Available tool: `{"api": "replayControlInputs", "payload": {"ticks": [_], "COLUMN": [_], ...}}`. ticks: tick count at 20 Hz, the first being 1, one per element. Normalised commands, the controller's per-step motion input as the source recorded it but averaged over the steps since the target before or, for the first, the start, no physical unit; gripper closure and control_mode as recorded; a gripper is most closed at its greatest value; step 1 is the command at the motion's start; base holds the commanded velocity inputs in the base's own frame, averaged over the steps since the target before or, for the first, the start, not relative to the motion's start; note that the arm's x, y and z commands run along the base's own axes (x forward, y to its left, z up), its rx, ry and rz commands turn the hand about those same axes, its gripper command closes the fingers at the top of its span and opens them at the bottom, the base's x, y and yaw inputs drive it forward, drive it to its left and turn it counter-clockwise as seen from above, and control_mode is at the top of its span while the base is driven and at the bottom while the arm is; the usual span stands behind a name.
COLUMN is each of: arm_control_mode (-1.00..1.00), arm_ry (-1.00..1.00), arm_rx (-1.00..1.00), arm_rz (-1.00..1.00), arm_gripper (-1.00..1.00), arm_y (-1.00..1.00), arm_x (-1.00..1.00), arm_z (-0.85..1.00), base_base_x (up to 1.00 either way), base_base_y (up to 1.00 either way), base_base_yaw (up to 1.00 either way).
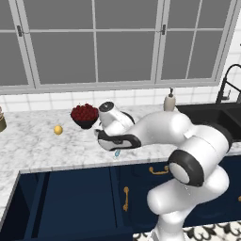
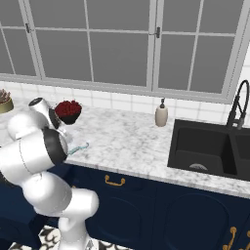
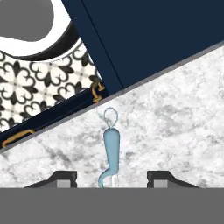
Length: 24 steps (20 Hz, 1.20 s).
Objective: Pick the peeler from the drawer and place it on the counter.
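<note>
The peeler [image 3: 111,148], with a light blue handle and a silvery loop head, lies on the white marble counter [image 3: 175,131] close to its front edge. It also shows as a small blue sliver [image 2: 78,149] [image 1: 116,153] beside the arm. My gripper [image 3: 112,177] [image 1: 116,148] hovers just over it, open. Its fingertips [image 3: 65,177] stand wide apart on either side of the handle and do not touch it. The navy drawer [image 1: 70,197] stands pulled out below the counter edge, left of the arm.
A yellow lemon [image 1: 58,130] and a dark bowl of red fruit [image 1: 84,114] sit on the counter behind the gripper. A soap dispenser [image 2: 161,114], the black sink [image 2: 210,144] and its faucet [image 2: 238,105] are to the right. Brass-handled navy fronts [image 2: 114,181] line the cabinets.
</note>
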Motion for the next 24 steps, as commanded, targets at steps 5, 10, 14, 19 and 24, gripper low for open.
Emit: {"api": "replayControlInputs", "payload": {"ticks": [5,10,14,19,24], "arm_control_mode": [-1.00,-1.00,-1.00,-1.00,-1.00], "arm_ry": [-0.17,-0.34,-0.38,-0.48,-0.15], "arm_rx": [0.05,0.18,0.20,0.23,-0.04], "arm_rz": [0.04,0.02,0.01,0.02,0.02], "arm_gripper": [-1.00,-1.00,-1.00,-1.00,-1.00], "arm_y": [-0.14,-0.52,-0.75,-0.53,0.06], "arm_x": [-0.60,-1.00,-1.00,-1.00,-0.15], "arm_z": [0.90,0.99,1.00,1.00,0.33], "base_base_x": [0.00,0.00,0.00,0.00,0.00], "base_base_y": [0.00,0.00,0.00,0.00,0.00], "base_base_yaw": [0.00,0.00,0.00,0.00,0.00]}}
